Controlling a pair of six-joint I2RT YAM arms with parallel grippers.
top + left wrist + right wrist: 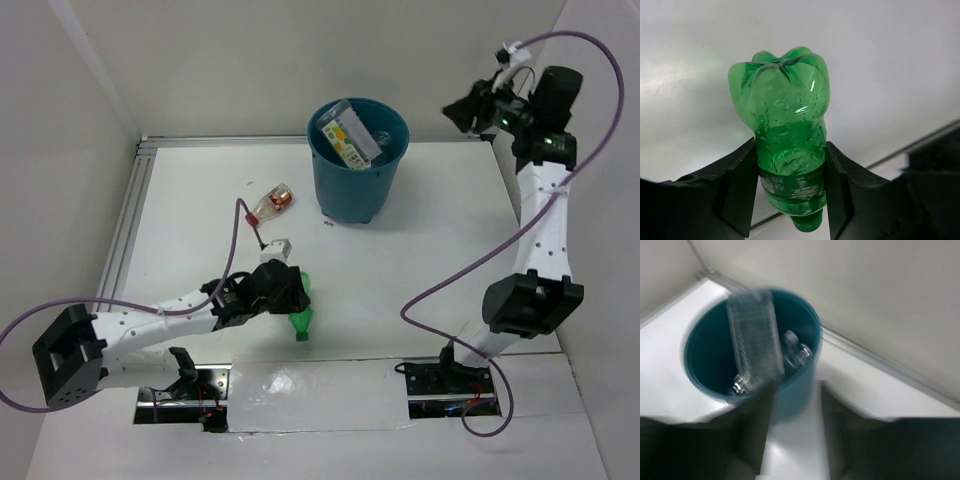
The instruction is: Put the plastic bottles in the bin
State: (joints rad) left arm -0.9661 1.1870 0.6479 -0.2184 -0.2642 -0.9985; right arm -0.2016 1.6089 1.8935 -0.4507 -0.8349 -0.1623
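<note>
The left gripper (790, 167) pinches the green bottle (785, 110) across its middle, one finger (740, 185) pressed to each side, jaws about half spread. The bottle is held above the table (190, 190) near the arm bases. From above the gripper covers most of it, and only the two ends stick out. Farther back a red-label bottle (272, 200) lies on its side, left of the bin (358, 190) and apart from it. In the bin a square bottle (754, 335) leans against the wall with another clear one (797, 354) beside it. Motion blur makes the count inside uncertain. The right gripper (795, 435) hangs high beside the bin, fingers a little apart and holding nothing.
</note>
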